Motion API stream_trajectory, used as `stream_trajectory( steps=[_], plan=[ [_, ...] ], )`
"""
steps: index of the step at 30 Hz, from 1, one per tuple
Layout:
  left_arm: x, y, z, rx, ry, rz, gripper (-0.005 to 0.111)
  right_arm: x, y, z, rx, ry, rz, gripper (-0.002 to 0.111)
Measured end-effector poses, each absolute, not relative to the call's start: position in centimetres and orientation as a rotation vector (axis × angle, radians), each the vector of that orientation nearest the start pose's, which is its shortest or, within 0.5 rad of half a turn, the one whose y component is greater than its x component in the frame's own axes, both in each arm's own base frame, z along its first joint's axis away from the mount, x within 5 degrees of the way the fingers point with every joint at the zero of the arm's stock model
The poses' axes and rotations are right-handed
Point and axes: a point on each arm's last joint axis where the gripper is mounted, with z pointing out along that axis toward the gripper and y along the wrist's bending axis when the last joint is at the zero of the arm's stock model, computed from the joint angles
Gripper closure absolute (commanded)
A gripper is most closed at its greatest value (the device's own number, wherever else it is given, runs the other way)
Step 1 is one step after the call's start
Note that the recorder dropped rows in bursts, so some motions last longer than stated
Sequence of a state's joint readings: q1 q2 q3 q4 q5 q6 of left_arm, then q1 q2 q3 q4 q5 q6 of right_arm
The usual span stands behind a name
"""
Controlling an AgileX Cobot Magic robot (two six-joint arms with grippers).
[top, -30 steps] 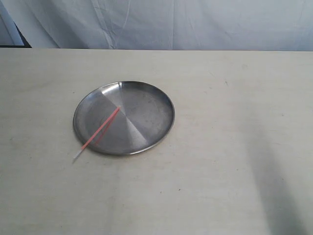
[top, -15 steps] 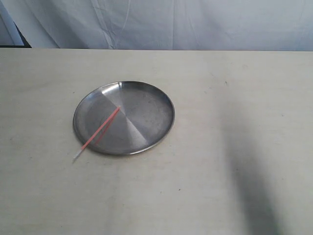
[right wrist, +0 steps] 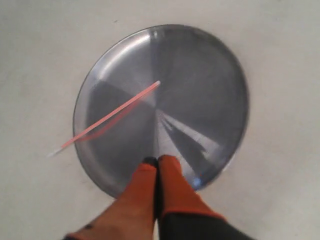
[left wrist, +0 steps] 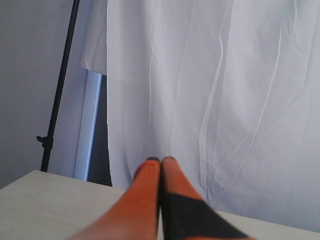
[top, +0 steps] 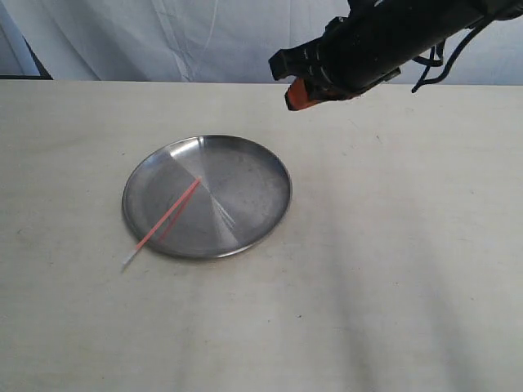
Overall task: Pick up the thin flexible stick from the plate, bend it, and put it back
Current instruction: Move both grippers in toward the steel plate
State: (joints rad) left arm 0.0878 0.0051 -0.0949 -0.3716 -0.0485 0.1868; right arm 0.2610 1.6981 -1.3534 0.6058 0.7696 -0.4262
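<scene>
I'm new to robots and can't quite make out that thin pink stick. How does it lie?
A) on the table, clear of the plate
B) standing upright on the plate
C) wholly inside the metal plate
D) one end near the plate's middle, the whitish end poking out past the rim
D: the stick runs from near the middle of the plate, and its whitish end crosses the rim and pokes out beyond it.

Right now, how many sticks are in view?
1. The stick lies on the plate, one end near its centre, whitish end sticking out past the rim. No other seems hidden.
</scene>
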Motion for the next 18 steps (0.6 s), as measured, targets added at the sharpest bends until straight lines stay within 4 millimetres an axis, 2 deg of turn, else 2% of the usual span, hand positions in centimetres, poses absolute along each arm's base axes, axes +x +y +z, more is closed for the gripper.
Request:
stream_trajectory(
  steps=[7, 11, 16, 18],
  plan=[
    [4.9, 0.6, 24.9, -0.198, 1.334, -0.070, 0.107, 35.4, 12.1, 29.2, -0.477, 2.435, 0.487, 0.108],
    [4.9, 0.6, 24.9, -0.198, 1.334, -0.070, 0.107, 35.0, 12.0, 29.0, -0.518, 2.478, 0.472, 0.108],
    [4.9, 0.7, 25.0, -0.201, 1.315, -0.065, 0.107, 34.9, 11.8, 29.1, -0.480, 2.499, 0.464, 0.108],
    [4.8, 0.8, 25.4, -0.307, 1.259, -0.177, 0.107, 34.6, 11.6, 29.5, -0.466, 2.499, 0.437, 0.108]
  ],
)
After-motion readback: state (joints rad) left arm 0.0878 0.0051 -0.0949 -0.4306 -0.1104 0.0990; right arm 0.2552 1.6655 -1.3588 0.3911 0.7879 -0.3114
